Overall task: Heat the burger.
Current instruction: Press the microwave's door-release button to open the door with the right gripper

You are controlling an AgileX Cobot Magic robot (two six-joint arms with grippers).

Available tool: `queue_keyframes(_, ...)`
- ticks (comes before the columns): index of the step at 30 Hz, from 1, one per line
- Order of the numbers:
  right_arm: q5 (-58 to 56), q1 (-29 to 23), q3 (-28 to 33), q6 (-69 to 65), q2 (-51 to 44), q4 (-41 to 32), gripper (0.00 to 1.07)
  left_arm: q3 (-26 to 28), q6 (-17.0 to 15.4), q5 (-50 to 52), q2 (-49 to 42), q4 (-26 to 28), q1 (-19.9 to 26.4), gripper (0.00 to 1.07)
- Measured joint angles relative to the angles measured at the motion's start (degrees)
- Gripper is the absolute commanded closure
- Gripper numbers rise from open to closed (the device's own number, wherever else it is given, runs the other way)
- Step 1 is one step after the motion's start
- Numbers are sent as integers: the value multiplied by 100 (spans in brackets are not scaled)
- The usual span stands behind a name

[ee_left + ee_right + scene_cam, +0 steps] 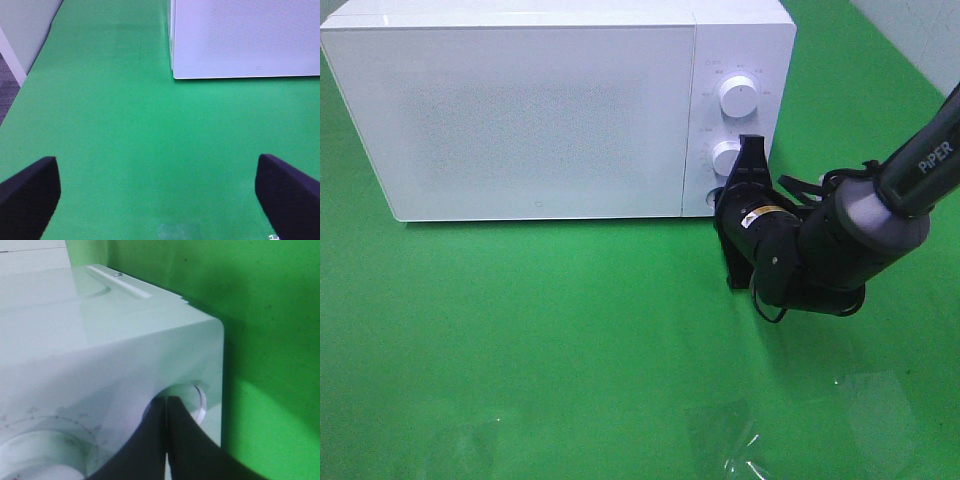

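while the right claw [166, 402] sits pinched together at the round button [201, 400] on the microwave [520, 110], press straight in, gently; left claw [160, 192] hangs apart.

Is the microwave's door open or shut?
Shut. The door lies flush with the microwave front, no gap and none of the inside showing.

The burger shows in no view; the white microwave [520, 110] door looks shut.
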State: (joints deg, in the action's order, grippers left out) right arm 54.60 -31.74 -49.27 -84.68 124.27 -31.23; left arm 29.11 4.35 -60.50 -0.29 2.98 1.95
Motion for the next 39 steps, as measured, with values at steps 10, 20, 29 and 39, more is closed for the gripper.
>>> queue_keyframes(10, 97, -80, -149, 29, 52, -321, 107, 0, 0, 0, 0, 0, 0, 9)
queue_keyframes(20, 143, -120, -361, 178, 201, -579, 107, 0, 0, 0, 0, 0, 0, 9)
queue_keyframes(29, 143, -206, -561, 355, 350, -888, 107, 0, 0, 0, 0, 0, 0, 9)
queue_keyframes(39, 143, -206, -567, 378, 355, -900, 107, 0, 0, 0, 0, 0, 0, 9)
